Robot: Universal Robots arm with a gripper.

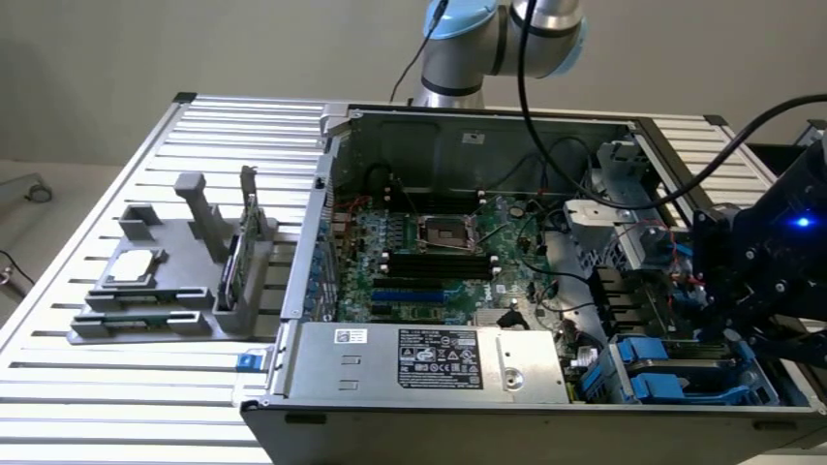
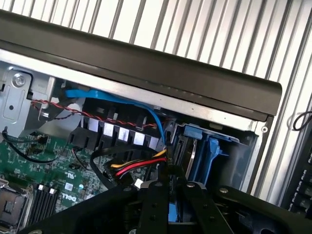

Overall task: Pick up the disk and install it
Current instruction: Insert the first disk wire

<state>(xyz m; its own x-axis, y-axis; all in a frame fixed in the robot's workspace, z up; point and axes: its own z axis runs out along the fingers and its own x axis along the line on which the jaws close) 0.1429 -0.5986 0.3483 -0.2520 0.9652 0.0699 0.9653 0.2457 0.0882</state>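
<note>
Exterior view: the open computer case [image 1: 517,431] lies on a slatted table [image 1: 130,387]. The gripper [image 1: 739,334] hangs over the blue-railed drive bay [image 1: 665,378] at the case's 4 o'clock corner. A grey parts fixture [image 1: 168,310] sits at 9 o'clock, well apart. In the wrist view the fingers [image 2: 153,204] are drawn close on the disk [image 2: 169,217], seen edge-on as a thin blue strip near the bay.

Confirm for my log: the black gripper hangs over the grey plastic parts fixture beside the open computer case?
No. In the exterior view the black gripper hangs over the blue plastic drive carriers inside the computer case, not the grey fixture.
</note>
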